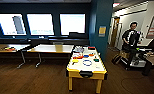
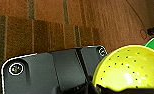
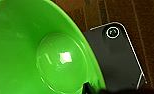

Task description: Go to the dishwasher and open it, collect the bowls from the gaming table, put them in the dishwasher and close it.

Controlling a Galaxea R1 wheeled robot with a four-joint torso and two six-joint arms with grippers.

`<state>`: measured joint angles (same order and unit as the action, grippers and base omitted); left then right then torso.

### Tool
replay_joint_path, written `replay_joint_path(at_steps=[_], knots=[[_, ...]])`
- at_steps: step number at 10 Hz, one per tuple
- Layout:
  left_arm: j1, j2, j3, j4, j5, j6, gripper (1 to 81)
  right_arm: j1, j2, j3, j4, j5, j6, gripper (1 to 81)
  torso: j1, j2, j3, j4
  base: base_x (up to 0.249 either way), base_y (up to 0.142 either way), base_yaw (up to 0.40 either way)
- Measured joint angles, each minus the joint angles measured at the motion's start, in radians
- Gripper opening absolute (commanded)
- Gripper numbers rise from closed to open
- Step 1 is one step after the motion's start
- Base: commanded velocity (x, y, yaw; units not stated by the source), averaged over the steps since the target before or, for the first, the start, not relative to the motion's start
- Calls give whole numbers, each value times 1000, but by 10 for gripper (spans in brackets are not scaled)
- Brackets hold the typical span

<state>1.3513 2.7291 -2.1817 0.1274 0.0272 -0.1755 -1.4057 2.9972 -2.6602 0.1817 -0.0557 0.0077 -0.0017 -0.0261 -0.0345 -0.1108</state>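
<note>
Gaming table point(image 1: 86, 65) centre, front. Two wood tables point(image 1: 51, 48) behind it to left, below windows point(image 1: 40, 24). Pillar point(image 1: 101, 25) behind gaming table. Person point(image 1: 130, 40) far right beside cart point(image 1: 133, 61). Small items point(image 1: 87, 62) on gaming table top.

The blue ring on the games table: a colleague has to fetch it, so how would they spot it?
Find the white-topped table with yellow edges, right of the two wooden tables under the windows. The blue ring lies flat near the table's closest end. Unlike the solid coloured pieces around it, it is a thin open hoop.
</note>
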Motion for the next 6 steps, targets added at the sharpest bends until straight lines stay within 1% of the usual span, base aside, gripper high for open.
replay_joint_path(at_steps=[1, 2, 3, 4, 6], knots=[[28, 8, -13, 0, 18, 0, 10, -25, -1, -3, 2, 3, 12, 10, -1, -1, 0, 0, 0, 0, -119], [22, 16, -33, 0, 17, 0, 10, -8, -6, -6, 0, -1, 2, 10, 0, -1, 0, 0, 0, 0, -177], [-1, 22, -55, 0, 0, 0, 10, 11, -4, -6, -1, 2, 0, 10, 1, -1, 0, 0, 0, 0, -245], [-16, 30, -80, 0, -9, 0, 10, 16, 2, -6, -3, 4, 0, 10, 2, -1, 0, 0, 0, 0, -307], [18, 55, -117, 0, 0, 0, 10, 7, 4, -4, -4, -7, -1, 10, 2, -1, 0, 0, 0, 0, -371]])
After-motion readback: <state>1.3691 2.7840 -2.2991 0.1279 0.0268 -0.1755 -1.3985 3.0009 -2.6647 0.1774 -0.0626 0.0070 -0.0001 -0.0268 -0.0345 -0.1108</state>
